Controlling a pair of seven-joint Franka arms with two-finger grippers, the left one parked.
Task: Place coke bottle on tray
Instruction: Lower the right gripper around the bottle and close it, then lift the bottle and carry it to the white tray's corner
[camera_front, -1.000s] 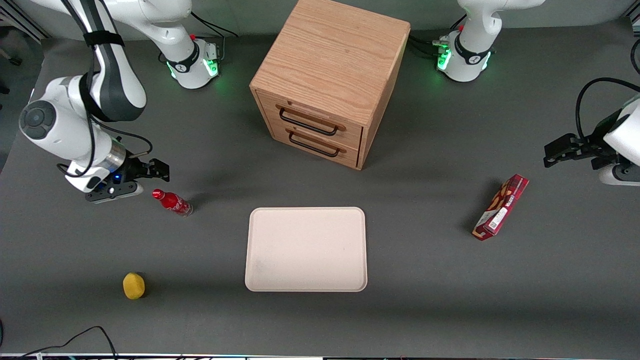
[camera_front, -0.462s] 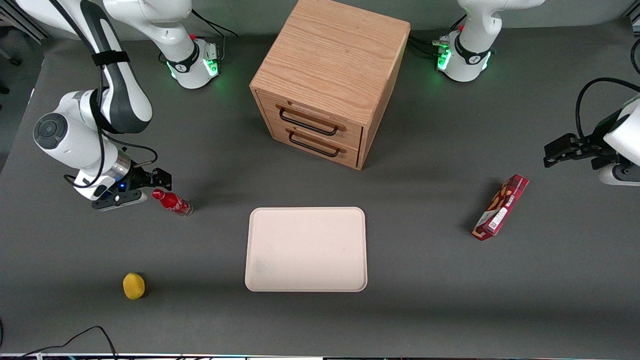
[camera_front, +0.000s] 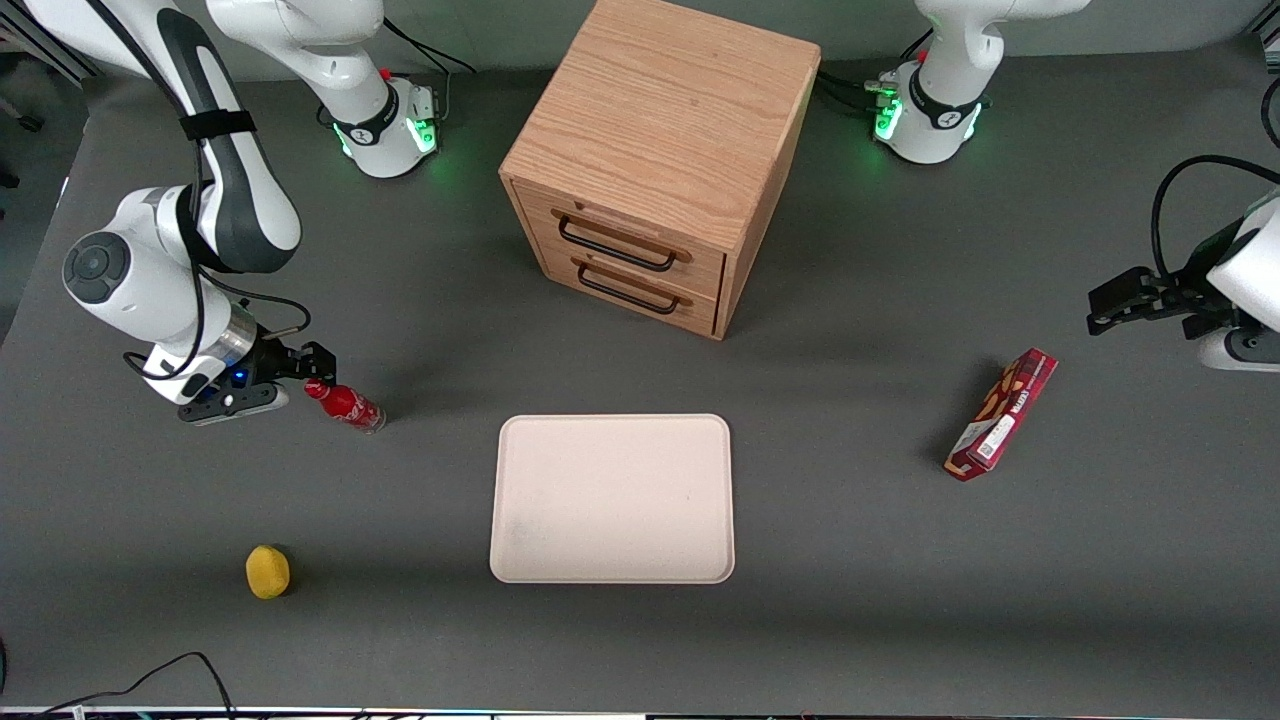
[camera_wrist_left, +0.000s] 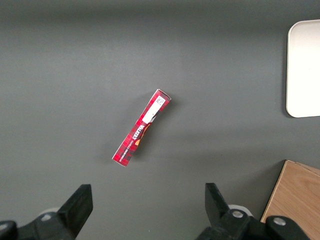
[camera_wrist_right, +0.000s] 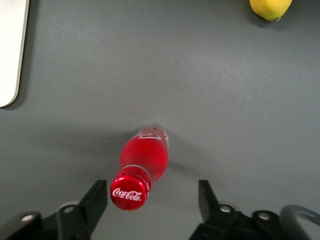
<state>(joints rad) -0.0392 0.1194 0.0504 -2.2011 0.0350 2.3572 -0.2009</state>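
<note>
The coke bottle (camera_wrist_right: 143, 167) stands on the table near the tray (camera_front: 612, 498), its cap between the spread fingers of the tool (camera_wrist_right: 152, 201); small, light, rigid and glossy-slick, it probably wants gripping around the neck under the cap.

The coke bottle (camera_wrist_right: 143, 167) carries white "Coca‑Cola" script on its red cap — the script on its body is cut off. The red snack box (camera_wrist_left: 141, 127) has white lettering too small to read — plus a white barcode-like label.
</note>
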